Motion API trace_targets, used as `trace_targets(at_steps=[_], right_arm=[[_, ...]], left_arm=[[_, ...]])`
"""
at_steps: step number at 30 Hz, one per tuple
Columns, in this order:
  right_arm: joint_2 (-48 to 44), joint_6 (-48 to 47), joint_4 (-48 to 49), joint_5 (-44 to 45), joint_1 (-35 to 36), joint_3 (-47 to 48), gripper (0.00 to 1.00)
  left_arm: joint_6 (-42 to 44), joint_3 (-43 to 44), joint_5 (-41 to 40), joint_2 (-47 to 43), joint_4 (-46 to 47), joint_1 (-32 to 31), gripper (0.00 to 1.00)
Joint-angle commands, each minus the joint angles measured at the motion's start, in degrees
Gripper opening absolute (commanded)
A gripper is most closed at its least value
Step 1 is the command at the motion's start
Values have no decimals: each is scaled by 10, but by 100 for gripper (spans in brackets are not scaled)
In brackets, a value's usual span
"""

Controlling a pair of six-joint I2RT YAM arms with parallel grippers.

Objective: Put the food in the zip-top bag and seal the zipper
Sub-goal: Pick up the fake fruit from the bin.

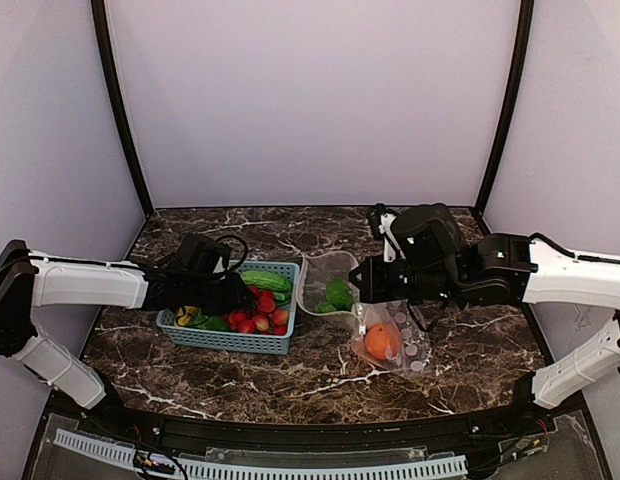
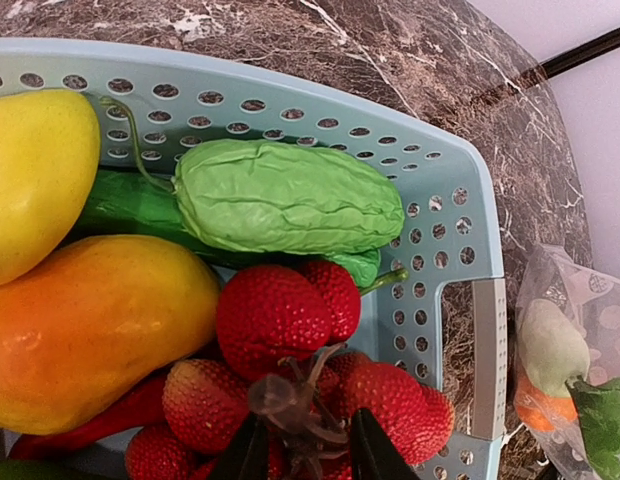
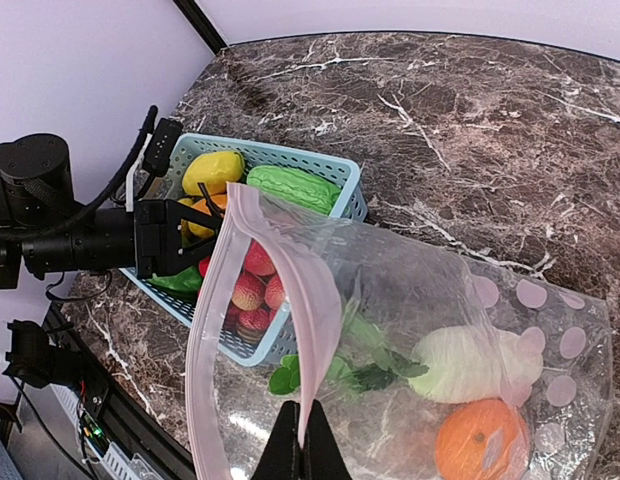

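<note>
zip-top bag [image 3: 440, 300] sits centre-right in the top view, just right of the basket [image 1: 225, 343], with its mouth lifted and turned toward the basket

inside it: orange [image 3: 480, 440], white radish [image 3: 470, 362], leafy greens [image 3: 355, 375]

zipper [image 3: 312, 330] is the pale pink strip round the mouth, and it gapes wide, so the bag is not sealed

right gripper [image 3: 302, 452], bottom centre of the right wrist view, has its fingers pinched together on the bag's mouth edge and props it open

left gripper [image 2: 302, 455] is down in the basket at the bottom centre of the left wrist view. Its fingers sit at a narrow gap either side of the dark calyx of one of the strawberries [image 2: 275, 315]. Whether they actually clamp it, the pictures do not show

the basket also holds a cucumber [image 2: 290, 195] in the upper middle and a yellow mango [image 2: 35, 180] at the left edge, plus more produce

judged step: loading, mid-way, with the left arm on the next pick. Sealing is not near

next move calls for:
- a firm hold on that strawberry
- a lift clear of the basket wall
- a carry right to the bag mouth
- release past the zipper strip without knocking the rim out of the right gripper's pinch
</note>
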Motion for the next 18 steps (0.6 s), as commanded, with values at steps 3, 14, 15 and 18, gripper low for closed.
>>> trace_targets(at_steps=[3,14,15,18], right_arm=[[0,-5,-5,3,-5,0,0],[-3,-3,-7,4,-6,-1,0],[-3,-3,-7,3,-6,0,0],[-1,-3,-7,0,-5,1,0]], left_arm=[[12,2,-15,3,3,2,21],[60,-16,-14,-48,42,2,1],[67,-18,-15,-70,45,3,1],[104,-23,-12,-118,43,2,1]])
